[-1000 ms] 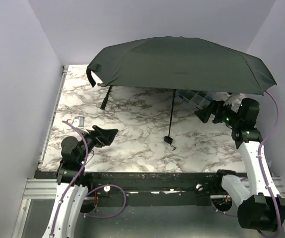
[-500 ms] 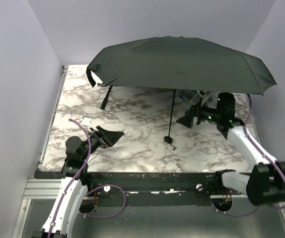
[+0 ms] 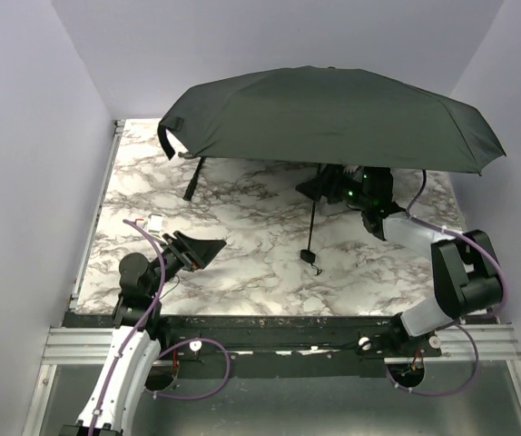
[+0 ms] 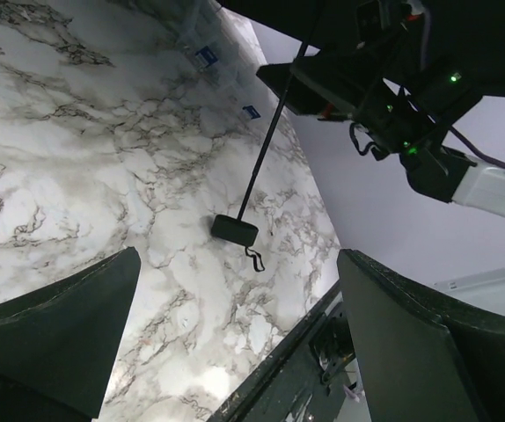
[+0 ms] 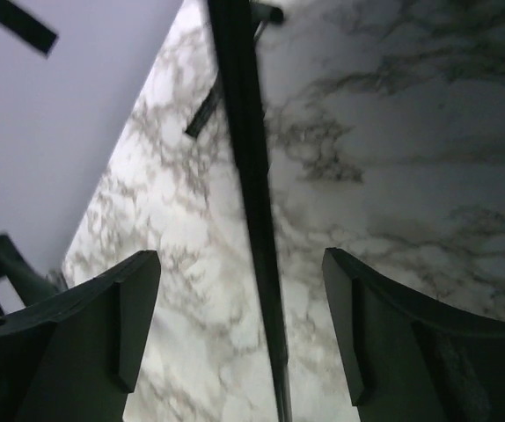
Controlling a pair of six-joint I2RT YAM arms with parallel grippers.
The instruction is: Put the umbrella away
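Note:
The open black umbrella (image 3: 333, 113) stands on the marble table (image 3: 233, 272), its canopy spread over the far half. Its thin shaft (image 3: 314, 207) runs down to the small handle (image 3: 308, 257) with a wrist strap, resting on the table. My right gripper (image 3: 308, 188) is open under the canopy, its fingers on either side of the shaft (image 5: 248, 193) without touching it. My left gripper (image 3: 208, 250) is open and empty near the front left, pointing toward the handle (image 4: 234, 229), well short of it.
A black-handled hammer (image 3: 193, 179) lies under the canopy's left edge. A small white object (image 3: 155, 221) lies near the left arm. A clear packet with blue labels (image 4: 201, 54) lies far right under the canopy. Walls close in left, right and back.
My right gripper has swung left under the canopy, from the right side to around the umbrella shaft. My left gripper has shifted slightly right and forward.

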